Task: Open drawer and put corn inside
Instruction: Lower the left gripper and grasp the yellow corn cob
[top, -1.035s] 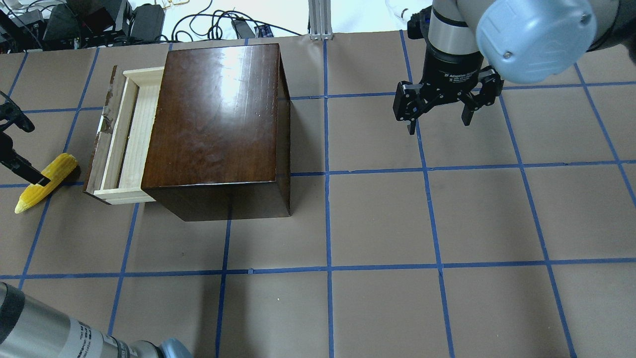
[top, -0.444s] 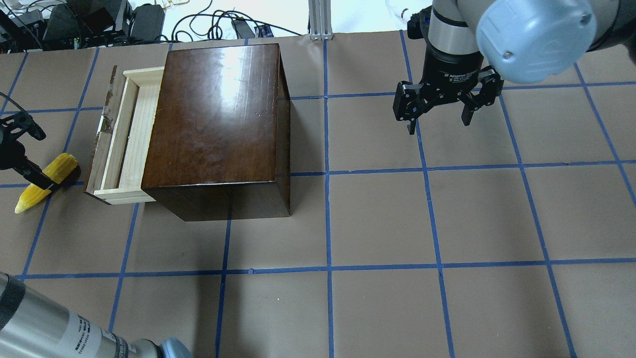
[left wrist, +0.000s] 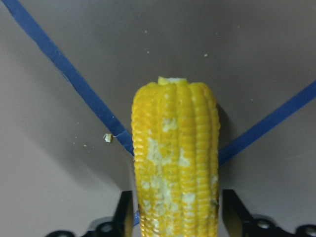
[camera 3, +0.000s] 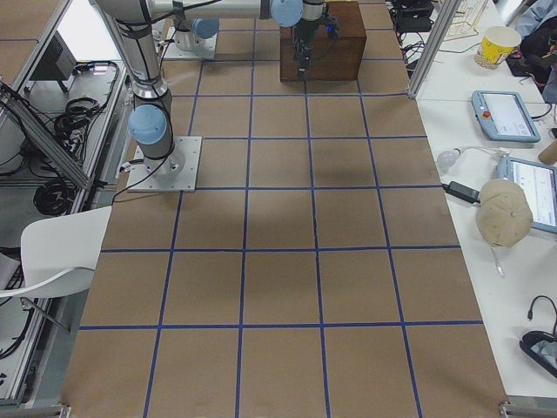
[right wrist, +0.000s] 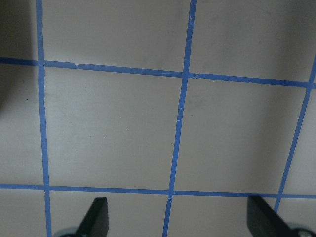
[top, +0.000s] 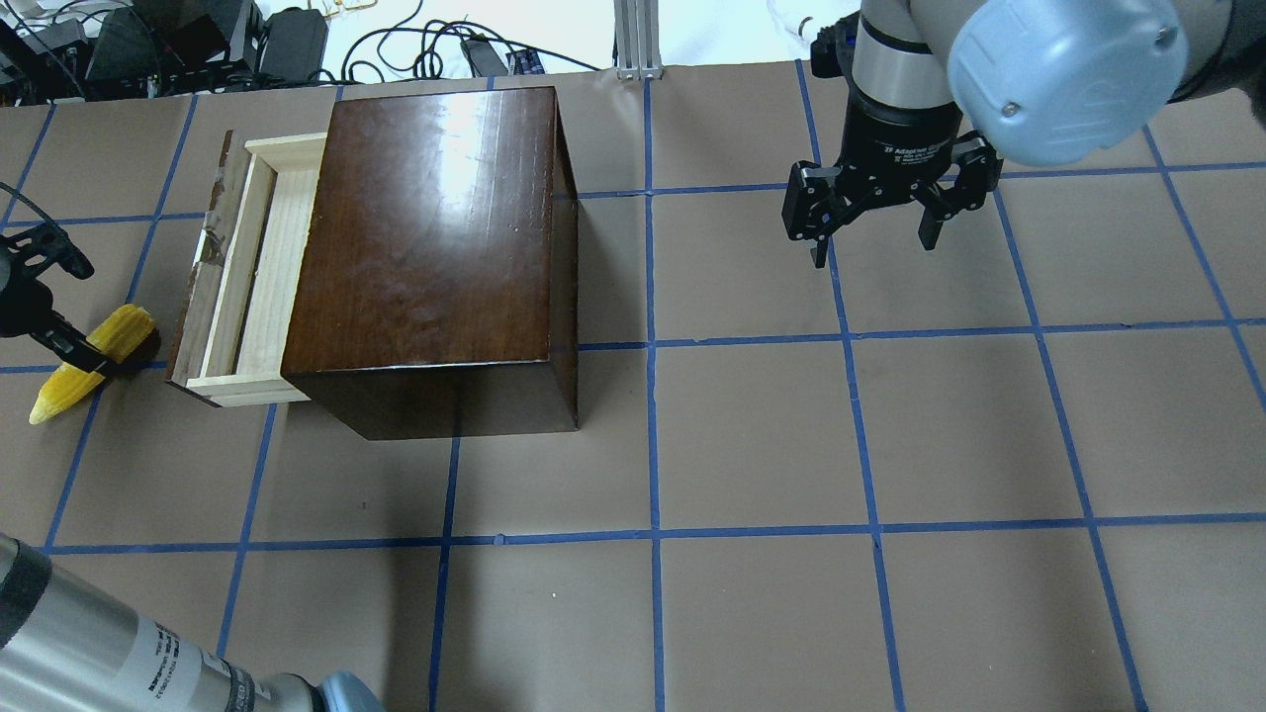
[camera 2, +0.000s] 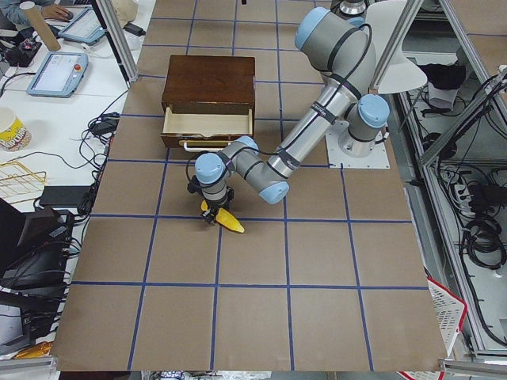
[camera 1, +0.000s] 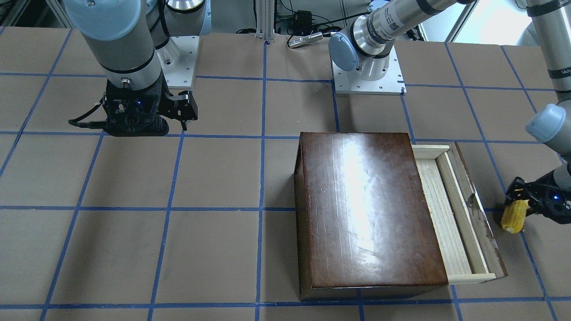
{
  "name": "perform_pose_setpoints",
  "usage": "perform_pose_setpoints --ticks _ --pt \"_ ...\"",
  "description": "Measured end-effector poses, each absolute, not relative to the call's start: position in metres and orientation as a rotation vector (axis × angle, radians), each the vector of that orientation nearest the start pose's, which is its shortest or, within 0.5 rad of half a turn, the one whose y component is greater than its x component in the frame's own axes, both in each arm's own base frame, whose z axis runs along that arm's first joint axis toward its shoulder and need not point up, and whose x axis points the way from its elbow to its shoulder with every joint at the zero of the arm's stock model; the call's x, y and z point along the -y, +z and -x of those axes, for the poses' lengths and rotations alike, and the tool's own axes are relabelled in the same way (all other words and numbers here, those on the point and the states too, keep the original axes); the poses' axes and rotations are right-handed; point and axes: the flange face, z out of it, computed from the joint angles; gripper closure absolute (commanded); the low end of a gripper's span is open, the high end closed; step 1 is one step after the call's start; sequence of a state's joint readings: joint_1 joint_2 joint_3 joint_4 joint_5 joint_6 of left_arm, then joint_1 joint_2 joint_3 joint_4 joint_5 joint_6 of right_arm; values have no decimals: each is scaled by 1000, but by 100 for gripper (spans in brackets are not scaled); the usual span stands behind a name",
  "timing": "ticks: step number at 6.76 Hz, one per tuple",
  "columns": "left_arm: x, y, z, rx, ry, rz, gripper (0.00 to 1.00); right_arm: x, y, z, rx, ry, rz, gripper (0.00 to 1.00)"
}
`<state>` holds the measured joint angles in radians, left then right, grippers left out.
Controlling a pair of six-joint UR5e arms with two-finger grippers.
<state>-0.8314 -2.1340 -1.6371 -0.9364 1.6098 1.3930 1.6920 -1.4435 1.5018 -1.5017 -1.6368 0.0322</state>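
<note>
The yellow corn lies on the table left of the drawer, which is pulled partly out of the dark-brown box. My left gripper is down at the table and closing around the corn's thick half. In the left wrist view the fingers are on both sides of the cob. The front-facing view shows the corn right of the drawer's chipped front panel. My right gripper is open and empty, hovering over the table far right of the box.
Blue tape lines grid the brown table. Cables and electronics lie beyond the table's far edge. An aluminium post stands behind the box. The left arm's elbow shows at the near left corner.
My left gripper has settled lower around the corn. The corn, the drawer and the right arm have not moved.
</note>
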Motion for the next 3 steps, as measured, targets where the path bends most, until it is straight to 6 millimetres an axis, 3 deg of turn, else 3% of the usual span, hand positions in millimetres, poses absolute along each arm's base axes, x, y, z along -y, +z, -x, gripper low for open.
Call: perform_pose_setpoints --ticks 2,3 --pt "567 201 -342 -2956 42 -983 100 513 450 -190 -3207 196 150 0" --pt "571 215 -343 -2958 35 -958 100 513 450 -190 -3207 196 151 0"
